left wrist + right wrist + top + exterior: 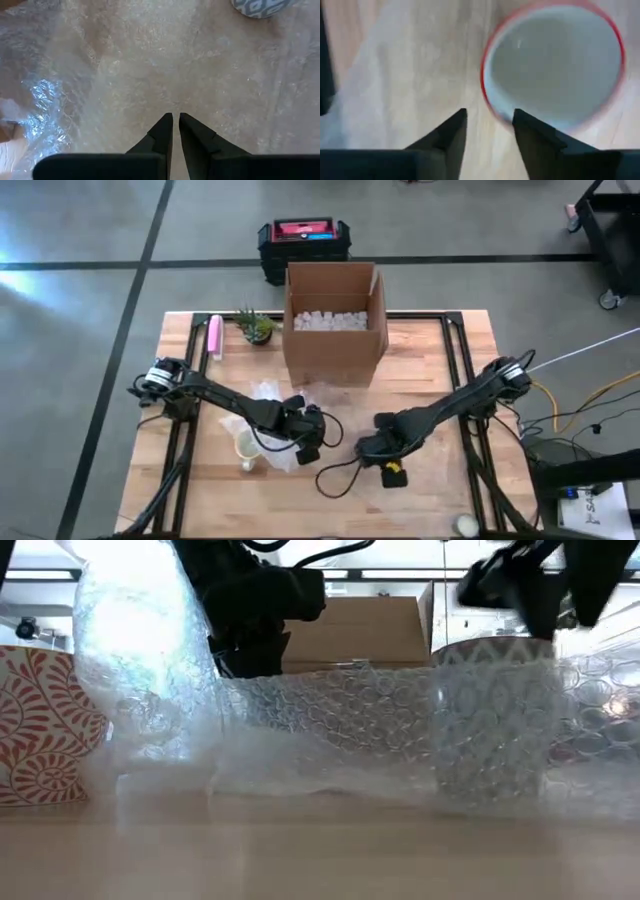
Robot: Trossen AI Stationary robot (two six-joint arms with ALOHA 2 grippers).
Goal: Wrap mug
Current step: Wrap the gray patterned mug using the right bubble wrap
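A wooden table (440,490) carries an open cardboard box (335,325) of white packing pieces at its far edge, with a small potted plant (256,327) and a pink object (214,337) to the box's left. A sheet of clear bubble wrap (340,735) spreads across the table's middle; in the low view it stands in front of a grey-patterned mug (495,720) and rises in a crumpled peak beside a red-patterned mug (40,725). The left arm reaches in over the wrap, its left gripper (175,120) pointing down at the plastic with the fingers nearly together, only a thin gap between them and nothing seen in their grip. The right gripper (489,117) hangs above a white mug with a red rim (552,65), fingers a narrow way apart and empty, one fingertip (520,116) lining up with the rim. In the overhead view a pale mug (245,446) sits at the wrap's near left corner. A black case with a red lid (303,238) lies on the floor beyond the table.
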